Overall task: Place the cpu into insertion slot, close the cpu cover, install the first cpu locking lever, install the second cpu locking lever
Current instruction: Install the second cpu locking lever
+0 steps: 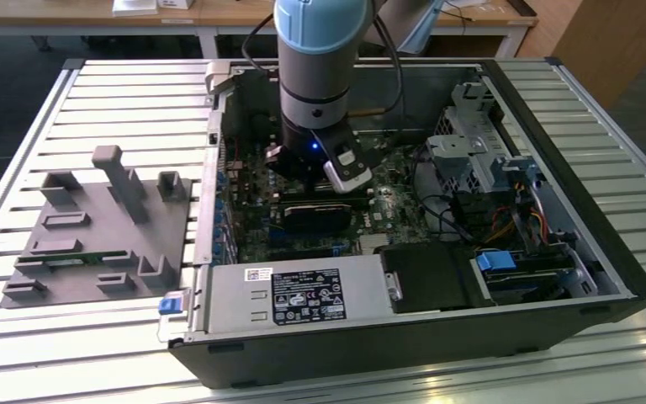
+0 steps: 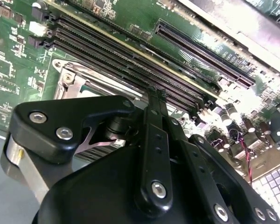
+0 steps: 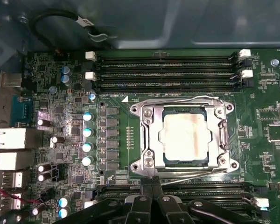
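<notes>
Over the open computer case (image 1: 548, 168) on the slatted tabletop (image 1: 132, 93), the exterior view has the arm (image 1: 317, 76) standing vertically with its tool (image 1: 346, 181) lowered close above the green motherboard (image 1: 385, 206), near the dark socket area at the board's middle; a grey fixture block (image 1: 98, 227) lies on the tabletop well apart, toward the exterior view's left. Second wrist view: the tool's black fingers (image 2: 154, 140) run together into one narrow line with no gap visible between them, and nothing is seen held there; they sit just beside the long black memory slots (image 2: 130, 56), with part of the socket's silver frame showing behind the tool body. First wrist view: the cpu (image 3: 184, 135) sits flat inside the insertion slot (image 3: 136, 140), and the cpu cover (image 3: 221, 140) lies down around it as a silver frame, the chip top showing through the cut-out. Thin wire locking levers (image 3: 186, 173) run along the socket's edges; whether the far one is hooked home cannot be determined, but the near one angles out toward the fingertips, not latched. The fingertips sit just beside the socket's near edge, next to one lever. Judgement: placement and cover closing appear done, and lever installation is the step in hand. The move called for is a steady press on the thin wire, guiding it sideways under its catch without slipping onto the memory slots.
</notes>
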`<act>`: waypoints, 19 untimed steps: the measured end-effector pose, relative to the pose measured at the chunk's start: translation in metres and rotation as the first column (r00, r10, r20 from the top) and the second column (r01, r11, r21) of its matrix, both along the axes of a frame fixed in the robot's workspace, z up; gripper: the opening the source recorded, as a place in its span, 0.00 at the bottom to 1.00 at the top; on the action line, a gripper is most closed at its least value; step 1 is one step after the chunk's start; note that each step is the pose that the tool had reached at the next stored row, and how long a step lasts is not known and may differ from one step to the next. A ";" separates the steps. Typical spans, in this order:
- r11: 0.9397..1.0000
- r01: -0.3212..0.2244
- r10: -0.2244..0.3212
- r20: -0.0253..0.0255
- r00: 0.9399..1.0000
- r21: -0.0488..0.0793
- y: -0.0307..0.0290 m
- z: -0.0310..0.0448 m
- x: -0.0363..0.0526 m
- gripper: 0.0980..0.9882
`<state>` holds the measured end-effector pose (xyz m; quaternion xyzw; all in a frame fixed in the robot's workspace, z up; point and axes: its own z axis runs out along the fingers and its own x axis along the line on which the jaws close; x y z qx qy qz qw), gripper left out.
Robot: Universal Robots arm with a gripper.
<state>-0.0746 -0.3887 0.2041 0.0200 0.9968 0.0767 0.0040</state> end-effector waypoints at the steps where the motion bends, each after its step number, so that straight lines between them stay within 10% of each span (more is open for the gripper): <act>1: 1.000 0.000 0.000 0.000 1.000 0.001 -0.0004 -0.0005 -0.0003 0.01; 19: 0.998 0.000 0.000 0.000 1.000 0.065 -0.0017 -0.0086 -0.0063 0.01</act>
